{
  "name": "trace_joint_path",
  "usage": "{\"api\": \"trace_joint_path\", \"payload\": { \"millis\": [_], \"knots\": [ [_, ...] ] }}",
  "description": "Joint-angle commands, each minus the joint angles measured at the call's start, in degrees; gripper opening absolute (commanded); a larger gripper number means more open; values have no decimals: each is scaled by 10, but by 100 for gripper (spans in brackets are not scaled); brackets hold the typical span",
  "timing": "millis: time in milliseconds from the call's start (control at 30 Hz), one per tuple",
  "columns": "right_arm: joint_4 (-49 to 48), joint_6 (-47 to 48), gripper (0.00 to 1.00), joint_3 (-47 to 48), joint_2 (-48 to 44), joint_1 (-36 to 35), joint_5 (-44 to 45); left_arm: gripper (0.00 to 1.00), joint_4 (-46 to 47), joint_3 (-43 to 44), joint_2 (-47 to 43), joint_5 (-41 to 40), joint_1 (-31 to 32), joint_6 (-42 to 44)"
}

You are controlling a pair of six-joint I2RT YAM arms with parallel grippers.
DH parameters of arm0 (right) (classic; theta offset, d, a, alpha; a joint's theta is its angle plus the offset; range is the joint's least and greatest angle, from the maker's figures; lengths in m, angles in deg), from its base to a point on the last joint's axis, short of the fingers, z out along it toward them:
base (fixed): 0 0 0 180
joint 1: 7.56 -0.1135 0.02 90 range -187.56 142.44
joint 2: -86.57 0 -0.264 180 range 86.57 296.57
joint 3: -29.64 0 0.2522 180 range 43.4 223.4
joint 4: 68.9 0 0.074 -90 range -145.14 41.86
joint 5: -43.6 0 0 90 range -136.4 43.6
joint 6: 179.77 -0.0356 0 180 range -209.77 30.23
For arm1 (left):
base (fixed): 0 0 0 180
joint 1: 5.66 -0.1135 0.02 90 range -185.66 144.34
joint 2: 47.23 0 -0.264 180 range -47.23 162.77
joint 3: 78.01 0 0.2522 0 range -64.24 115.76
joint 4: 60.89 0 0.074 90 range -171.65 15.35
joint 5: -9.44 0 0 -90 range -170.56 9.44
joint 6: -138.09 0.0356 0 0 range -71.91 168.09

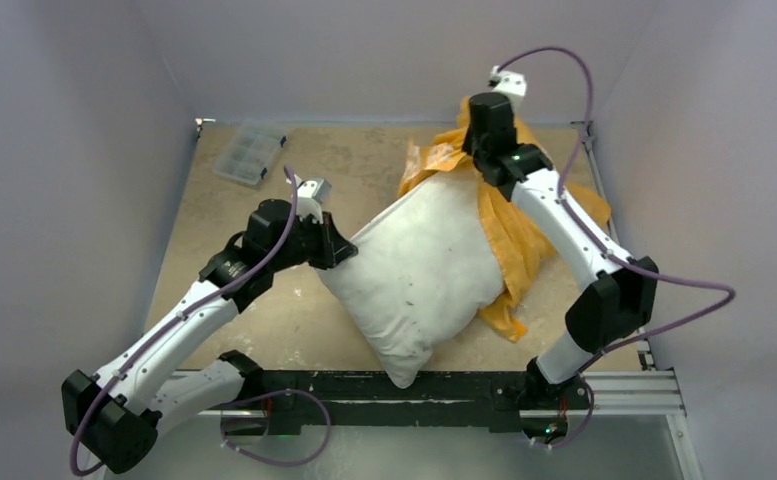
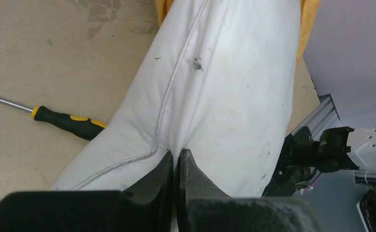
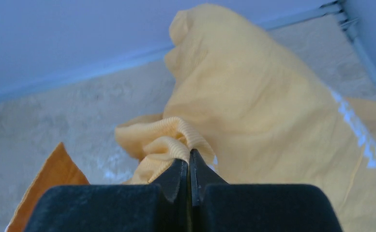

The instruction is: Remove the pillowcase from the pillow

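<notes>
The left hand (image 2: 177,155) is clamped tight on the 9 o'clock edge of the pillow (image 1: 424,270), and the right hand (image 3: 189,162) is pinched closed on a fold of the pillowcase (image 1: 512,245), which is bunched around the pillow's 1 o'clock end on the desk (image 1: 364,180).

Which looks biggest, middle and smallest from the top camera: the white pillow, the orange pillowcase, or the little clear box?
1. The pillow looks biggest.
2. The pillowcase comes next, counting only the part that shows; some of it is hidden.
3. The clear box looks smallest, though it sits farther back.
</notes>
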Motion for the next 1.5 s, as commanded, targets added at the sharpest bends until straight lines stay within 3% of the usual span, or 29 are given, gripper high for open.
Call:
{"api": "trace_joint_path", "payload": {
  "millis": [0,333,467,633,700,767,1033,1133,1267,1467],
  "knots": [
    [-104,25,0,56,-61,80,36,0,-113,37,-39,-70,0,34],
    [-149,4,0,82,-103,220,-1,0,-216,130,-74,-271,-1,66],
    [-165,11,0,65,-84,220,-92,0,-224,131,-58,-334,-1,70],
    [-225,19,0,-32,-88,190,-224,0,-180,118,-3,-392,-4,74],
    [-237,20,4,-60,-85,175,-248,0,-156,121,27,-399,-13,73],
    [-256,22,15,-83,-85,164,-266,1,-125,125,55,-392,-33,68],
    [-298,5,68,-188,-141,159,-310,57,-108,182,108,-383,-56,80],
    [-319,-16,84,-254,-182,156,-319,67,-119,200,124,-400,-15,95],
    [-330,-31,97,-314,-226,151,-317,75,-139,219,158,-421,71,103],
    [-316,-35,99,-369,-271,145,-297,91,-145,255,216,-456,212,116]
  ]
}}
